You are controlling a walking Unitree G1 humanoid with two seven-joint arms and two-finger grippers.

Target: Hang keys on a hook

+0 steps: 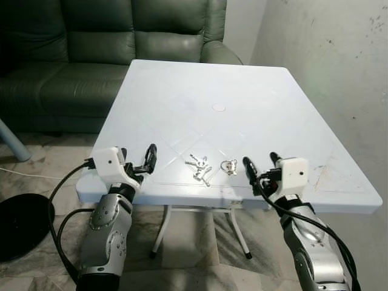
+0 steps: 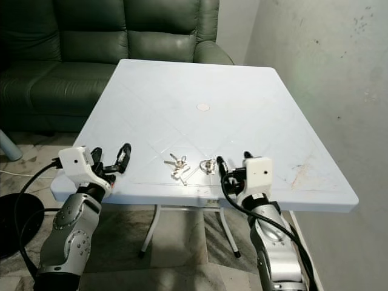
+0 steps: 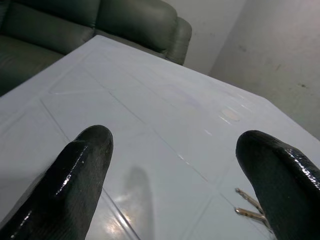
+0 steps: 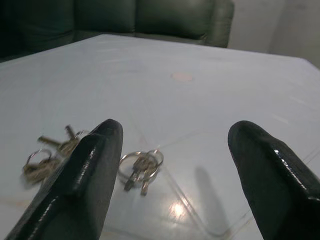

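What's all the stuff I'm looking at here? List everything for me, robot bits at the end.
Table: one, white plastic, in front of the robot.
Larger key bunch: one, silver, near the table's front edge.
Smaller key bunch: one, silver, on a ring, just to the robot's right of the larger bunch.
Round cap: one, pale, at the table's centre.
Sofa: one, dark green, behind the table.
Wall: grey, marked, on the robot's right.
Left gripper: black fingers open, at the table's front edge.
Right gripper: black fingers open, beside the smaller bunch.
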